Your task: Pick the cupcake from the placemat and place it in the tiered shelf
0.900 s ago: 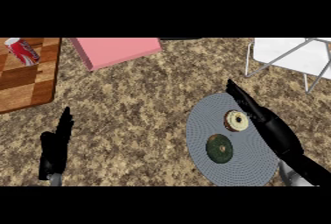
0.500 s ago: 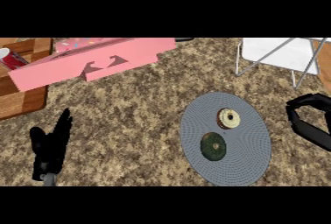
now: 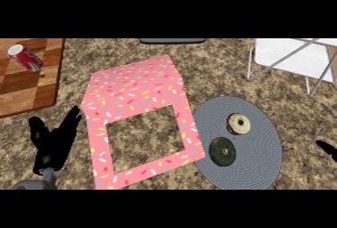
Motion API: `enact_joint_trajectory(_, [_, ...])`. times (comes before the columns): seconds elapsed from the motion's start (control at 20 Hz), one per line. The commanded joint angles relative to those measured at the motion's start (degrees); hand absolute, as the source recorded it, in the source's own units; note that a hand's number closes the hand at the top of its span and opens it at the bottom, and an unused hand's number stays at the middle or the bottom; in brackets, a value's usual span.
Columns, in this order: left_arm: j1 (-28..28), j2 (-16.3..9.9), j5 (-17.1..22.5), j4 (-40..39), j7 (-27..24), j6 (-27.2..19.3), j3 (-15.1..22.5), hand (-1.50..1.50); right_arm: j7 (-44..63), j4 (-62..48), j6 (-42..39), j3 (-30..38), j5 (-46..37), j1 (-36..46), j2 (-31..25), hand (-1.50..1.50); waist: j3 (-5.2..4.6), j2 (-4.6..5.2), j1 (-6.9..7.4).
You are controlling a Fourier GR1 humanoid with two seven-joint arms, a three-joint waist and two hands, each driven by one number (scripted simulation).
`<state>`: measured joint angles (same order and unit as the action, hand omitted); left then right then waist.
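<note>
At the near left, the robot's left hand [image 3: 54, 141] rests above the speckled stone surface [image 3: 289, 107], its fingers [image 3: 68, 122] straight, released and pointing away, holding nothing. At the near right edge, only a black tip of the right hand [image 3: 327, 149] shows; whether its fingers are released or clenched cannot be told.

Between the two hands, right of centre, a round grey placemat [image 3: 260, 156] lies flat on the surface. On it sit two round items close together but apart: a dark green one [image 3: 223, 151] nearer, and just beyond it the cupcake [image 3: 239, 124], brown with a pale ring on top. The cupcake remains on the placemat, well apart from either hand.

Left of the placemat and overlapping its left edge, a large pink object with coloured sprinkles [image 3: 135, 91] spans the middle of the view; a square opening in it shows the stone surface beneath.

Farther away at the left, a red can [image 3: 25, 58] lies tilted on a wooden board [image 3: 26, 89]. At the far right stands the tiered shelf [image 3: 293, 60], white with thin metal legs. A dark object [image 3: 172, 41] is cut off at the far edge.
</note>
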<state>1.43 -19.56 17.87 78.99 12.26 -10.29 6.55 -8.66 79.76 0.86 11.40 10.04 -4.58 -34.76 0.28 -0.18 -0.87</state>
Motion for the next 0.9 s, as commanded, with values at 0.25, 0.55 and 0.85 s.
enact_joint_trajectory(0.25, [-2.32,-0.46,0.44,-1.4,0.36,4.2,-0.91,0.0,13.06,17.42,-10.73,-1.38,3.46,-5.57,-5.7,-1.5,-0.36,0.01,0.43])
enact_joint_trajectory(0.55, [0.8,-0.37,1.0,-3.29,1.22,5.2,-2.26,0.0,37.15,30.17,-7.01,-7.19,1.1,0.61,-8.7,-1.5,-0.43,0.12,0.83])
enact_joint_trajectory(0.85, [2.98,1.26,-0.97,-3.16,3.22,3.15,-1.42,0.0,56.92,32.93,2.58,-17.36,-10.48,12.33,-4.5,-1.5,-0.4,0.33,1.76])
